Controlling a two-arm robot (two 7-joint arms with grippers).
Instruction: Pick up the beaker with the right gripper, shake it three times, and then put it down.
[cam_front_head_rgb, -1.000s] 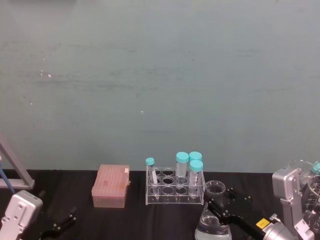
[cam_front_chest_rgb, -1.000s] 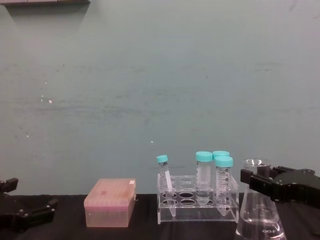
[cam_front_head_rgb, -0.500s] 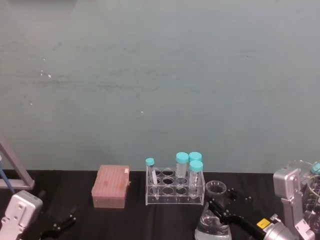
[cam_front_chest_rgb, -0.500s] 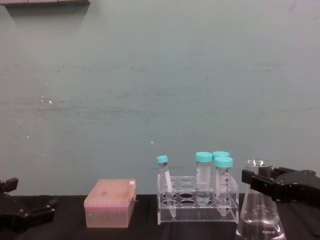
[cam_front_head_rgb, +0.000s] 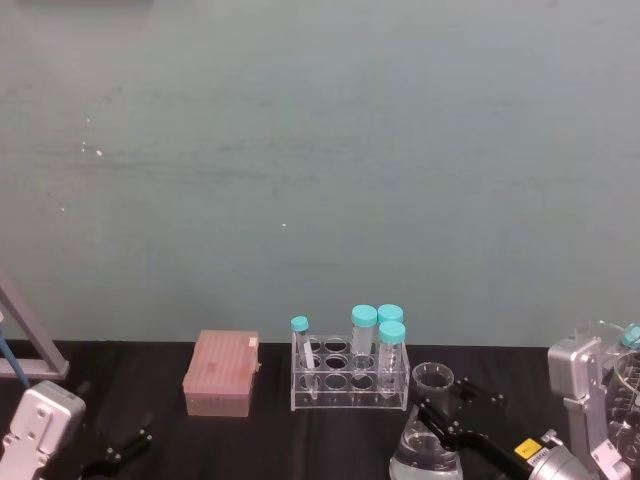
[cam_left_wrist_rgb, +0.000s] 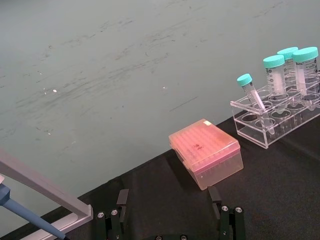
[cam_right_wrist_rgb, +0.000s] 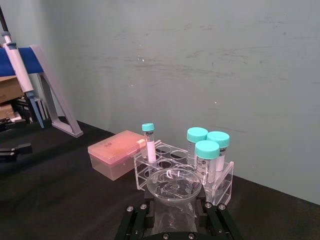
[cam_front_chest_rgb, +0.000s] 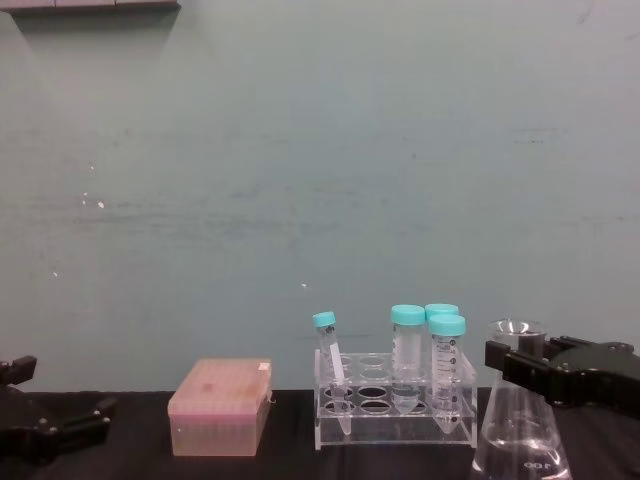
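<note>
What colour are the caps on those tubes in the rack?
The caps are teal, clearest in the right wrist view.

Head looks down, chest level, both sharing the tube rack (cam_front_head_rgb: 350, 375).

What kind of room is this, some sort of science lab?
Most likely a laboratory bench set up for robot trials. A clear rack holds teal-capped tubes, a pink pipette-tip box sits beside it, and the right gripper clasps the neck of a glass beaker.
</note>
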